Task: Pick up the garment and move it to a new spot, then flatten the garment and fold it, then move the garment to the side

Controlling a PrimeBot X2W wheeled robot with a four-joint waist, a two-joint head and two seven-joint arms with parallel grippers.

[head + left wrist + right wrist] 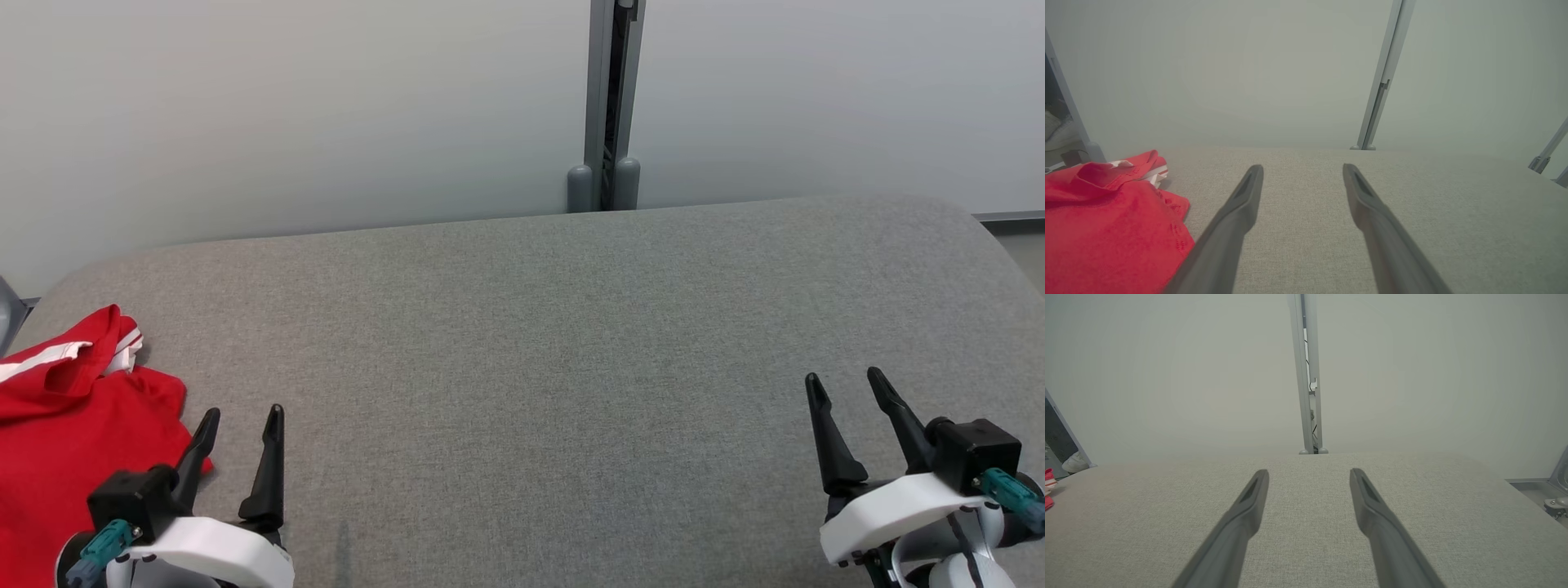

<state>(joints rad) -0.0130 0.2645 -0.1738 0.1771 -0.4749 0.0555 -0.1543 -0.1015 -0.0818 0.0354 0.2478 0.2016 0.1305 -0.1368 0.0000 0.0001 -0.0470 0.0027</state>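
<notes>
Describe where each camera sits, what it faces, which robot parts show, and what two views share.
Head view: on the head, down at the cushion; left gripper and right gripper, open.
Left wrist view: along its fingers toward the wall; red garment at left.
Right wrist view: along its fingers toward wall and post.
Head and left wrist views share the garment.

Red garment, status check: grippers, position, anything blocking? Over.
Left gripper and right gripper open, empty. Crumpled red garment with white stripes lies on grey fabric surface, just left of left gripper, ungrasped. No obstruction seen.
</notes>
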